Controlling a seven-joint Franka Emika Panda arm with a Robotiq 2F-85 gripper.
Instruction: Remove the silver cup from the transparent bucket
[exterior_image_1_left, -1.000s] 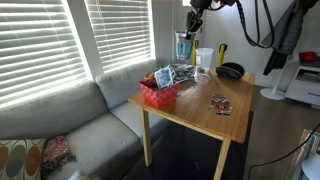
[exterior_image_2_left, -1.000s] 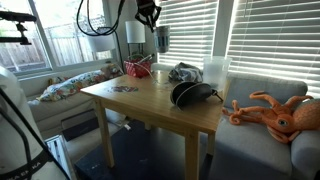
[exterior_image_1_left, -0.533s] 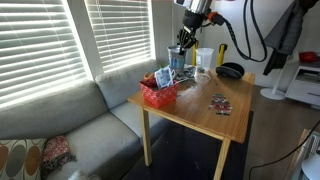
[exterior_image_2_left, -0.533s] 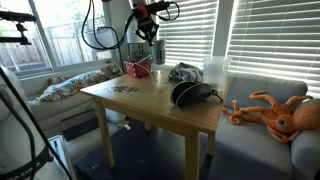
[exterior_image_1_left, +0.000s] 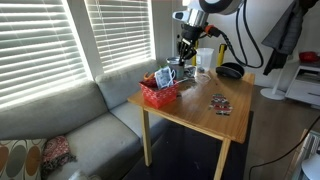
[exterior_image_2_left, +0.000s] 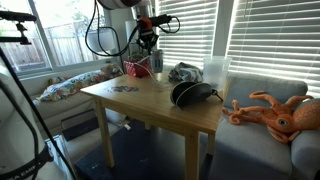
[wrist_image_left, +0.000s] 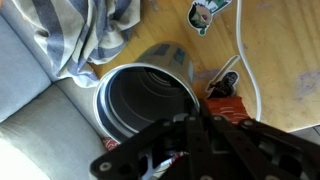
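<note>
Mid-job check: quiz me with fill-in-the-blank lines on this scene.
The silver cup is ____ of the transparent bucket, under the gripper. The mesh basket is ____. The bowl on the table is ____. The orange plush toy is an ____.
Missing: out; red; black; octopus.

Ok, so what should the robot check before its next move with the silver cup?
1. Silver cup out of the transparent bucket: ok, it is beside the red basket.
2. Cup upright: ok, its open mouth faces the wrist view.
3. Cup's bottom on the table: cannot tell.
4. Gripper jaws open or shut: nearly shut, they are dark and blurred over the rim.
5. Room around the cup: not ok, the grey cloth and white cable lie close.
</note>
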